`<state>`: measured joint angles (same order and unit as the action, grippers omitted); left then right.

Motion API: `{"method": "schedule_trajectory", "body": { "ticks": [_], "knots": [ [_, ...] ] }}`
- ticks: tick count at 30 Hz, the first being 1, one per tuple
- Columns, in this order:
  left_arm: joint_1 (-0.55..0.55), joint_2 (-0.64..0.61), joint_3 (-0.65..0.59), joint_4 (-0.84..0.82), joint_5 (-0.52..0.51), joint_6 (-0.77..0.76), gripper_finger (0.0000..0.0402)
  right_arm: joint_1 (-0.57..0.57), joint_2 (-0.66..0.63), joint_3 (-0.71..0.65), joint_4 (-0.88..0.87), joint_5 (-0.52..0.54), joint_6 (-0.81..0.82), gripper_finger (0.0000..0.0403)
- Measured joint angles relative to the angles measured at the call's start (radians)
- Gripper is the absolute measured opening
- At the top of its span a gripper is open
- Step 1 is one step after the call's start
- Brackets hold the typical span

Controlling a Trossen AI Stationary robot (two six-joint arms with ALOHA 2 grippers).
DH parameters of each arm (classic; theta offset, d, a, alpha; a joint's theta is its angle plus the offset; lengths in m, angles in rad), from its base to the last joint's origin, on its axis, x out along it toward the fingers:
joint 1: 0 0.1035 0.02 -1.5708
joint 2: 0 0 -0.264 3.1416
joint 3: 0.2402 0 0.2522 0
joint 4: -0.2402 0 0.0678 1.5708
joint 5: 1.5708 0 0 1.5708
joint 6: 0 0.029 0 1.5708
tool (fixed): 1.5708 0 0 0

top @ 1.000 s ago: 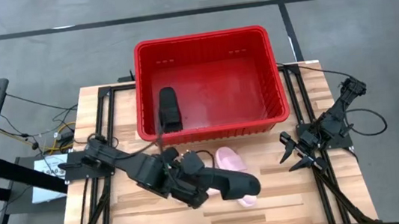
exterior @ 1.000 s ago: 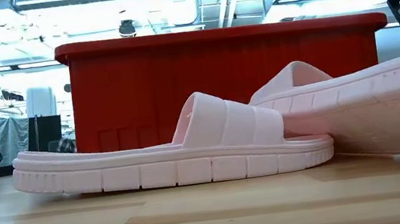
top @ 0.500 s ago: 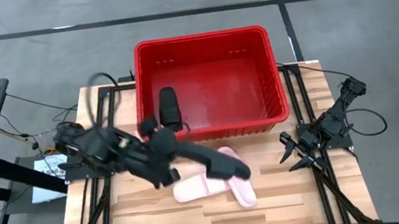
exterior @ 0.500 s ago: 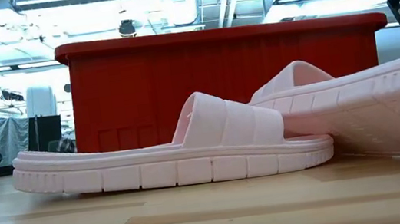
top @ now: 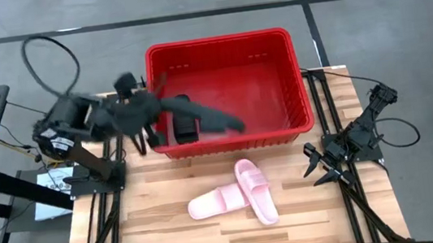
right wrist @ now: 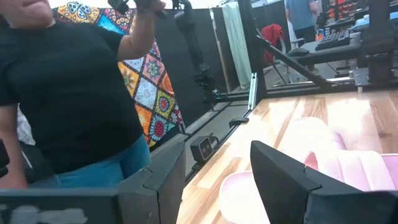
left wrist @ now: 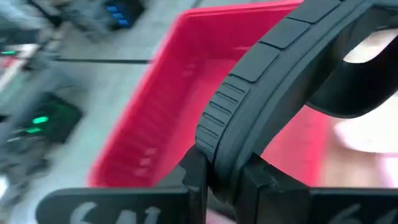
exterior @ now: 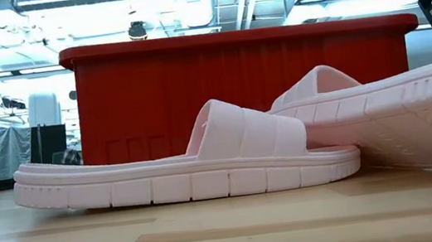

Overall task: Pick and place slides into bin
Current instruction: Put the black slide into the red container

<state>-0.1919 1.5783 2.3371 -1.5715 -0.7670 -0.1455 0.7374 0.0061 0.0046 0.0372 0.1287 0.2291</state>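
A black slide [top: 214, 118], clamped in the left gripper's [top: 152, 112] fingers, hangs over the red bin [top: 297, 71] holding its mate [top: 182, 117]. The pink pair [top: 242, 198] lies on the surface; the right gripper [top: 320, 167] waits, fingers partly open.

A person in a black top [right wrist: 62, 93] stands beyond the right gripper's fingers, before a patterned quilt [right wrist: 149, 93]; a wooden table [top: 173, 241] lies beneath.

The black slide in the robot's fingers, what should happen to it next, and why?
Probably let go. The left gripper holds the black slide over the bin, where the other black slide already lies, so opening should drop it inside.
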Motion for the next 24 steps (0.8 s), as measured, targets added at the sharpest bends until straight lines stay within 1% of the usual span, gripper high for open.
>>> {"method": "schedule_trajectory", "body": {
  "ticks": [2, 5, 10, 12, 15, 20, 22, 24],
  "knots": [
    [0.073, -0.01, 0.0, 0.0, -0.01, 0.059, 0.0025, 0.0, 0.0, 0.0, 0.0, 0.0, 0.0, 0.0173],
    [0.187, -0.01, 0.0, 0.0, 0.002, 0.166, 0.0025, 0.0, 0.0, 0.0, 0.0, 0.0, 0.0, 0.0173],
    [0.378, 0.011, 0.0, 0.03, 0.114, 0.357, 0.0025, 0.0, 0.0, 0.0, 0.0, 0.0, 0.0, 0.0173],
    [0.446, 0.026, 0.0, 0.051, 0.143, 0.42, 0.0025, 0.0, 0.0, 0.0, 0.0, 0.0, 0.0, 0.0173],
    [0.532, 0.05, 0.0, 0.087, 0.18, 0.519, 0.0025, 0.0, 0.0, 0.0, 0.0, 0.0, 0.0, 0.0173],
    [0.643, 0.122, 0.0, 0.107, 0.204, 0.69, 0.0025, 0.0, 0.0, 0.0, 0.0, 0.0, 0.0, 0.0173],
    [0.676, 0.158, 0.0, 0.105, 0.249, 0.748, 0.0025, 0.0, 0.0, 0.0, 0.0, 0.0, 0.0, 0.0173],
    [0.708, 0.191, 0.0, 0.108, 0.338, 0.769, 0.0025, 0.0, 0.0, 0.0, 0.0, 0.0, 0.0, 0.0173]
  ]
}}
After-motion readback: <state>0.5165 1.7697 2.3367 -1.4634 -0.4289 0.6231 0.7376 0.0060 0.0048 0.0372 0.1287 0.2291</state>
